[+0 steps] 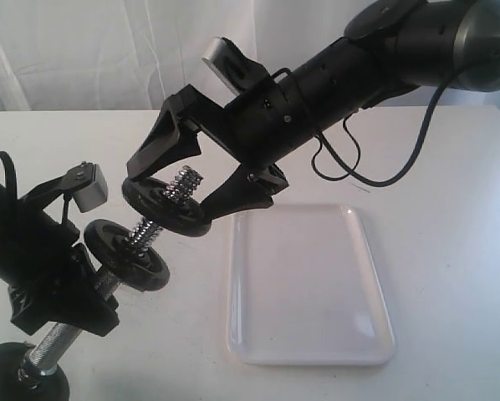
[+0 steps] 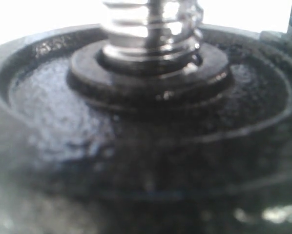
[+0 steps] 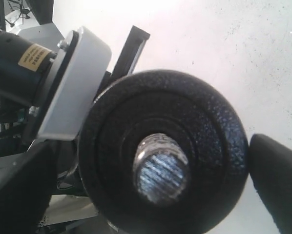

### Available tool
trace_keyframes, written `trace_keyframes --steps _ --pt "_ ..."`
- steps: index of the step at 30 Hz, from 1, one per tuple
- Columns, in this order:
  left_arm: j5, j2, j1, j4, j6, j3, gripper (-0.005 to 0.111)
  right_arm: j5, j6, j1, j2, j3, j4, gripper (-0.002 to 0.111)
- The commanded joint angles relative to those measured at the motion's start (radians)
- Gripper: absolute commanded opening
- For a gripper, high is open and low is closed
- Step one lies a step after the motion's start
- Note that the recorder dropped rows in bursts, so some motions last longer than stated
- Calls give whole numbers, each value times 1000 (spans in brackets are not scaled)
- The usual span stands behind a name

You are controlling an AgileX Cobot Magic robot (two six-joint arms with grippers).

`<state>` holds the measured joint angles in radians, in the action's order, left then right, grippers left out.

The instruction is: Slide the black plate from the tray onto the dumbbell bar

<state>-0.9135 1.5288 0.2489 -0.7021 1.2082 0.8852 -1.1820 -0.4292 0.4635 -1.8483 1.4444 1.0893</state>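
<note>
Above worktop (image 1: 451,251), plate (image 1: 154,206) on bar (image 1: 143,234); left pincer (image 1: 87,296) pinches bar, right pincer (image 1: 179,194) spread. Best withdraw straight, bar steady.

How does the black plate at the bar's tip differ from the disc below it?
The black plate sits near the dumbbell bar's threaded tip; the lower disc sits further down, thread showing between them. The right gripper's fingers flank the black plate, none flank the lower disc. Both are round, black, tilted on one bar.
</note>
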Motion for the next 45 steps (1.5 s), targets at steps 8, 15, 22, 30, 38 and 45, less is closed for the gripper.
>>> trace_keyframes --steps 8,15,22,30,38,45 --pt "-66 -35 4 -224 -1 24 0 -39 -92 3 22 11 49 103" --pt "-66 -35 4 -224 -1 24 0 -39 -120 -30 22 11 -86 103" --pt "-57 -35 4 -224 -1 24 0 -39 -120 -87 22 11 -86 103" --pt "2 -35 4 -224 -1 24 0 -39 -86 -119 22 11 -105 103" --pt "157 -10 4 -232 -86 24 0 -39 -72 -119 22 11 -155 103" --pt "271 64 4 -276 -188 24 0 -39 -130 -119 50 14 -218 91"
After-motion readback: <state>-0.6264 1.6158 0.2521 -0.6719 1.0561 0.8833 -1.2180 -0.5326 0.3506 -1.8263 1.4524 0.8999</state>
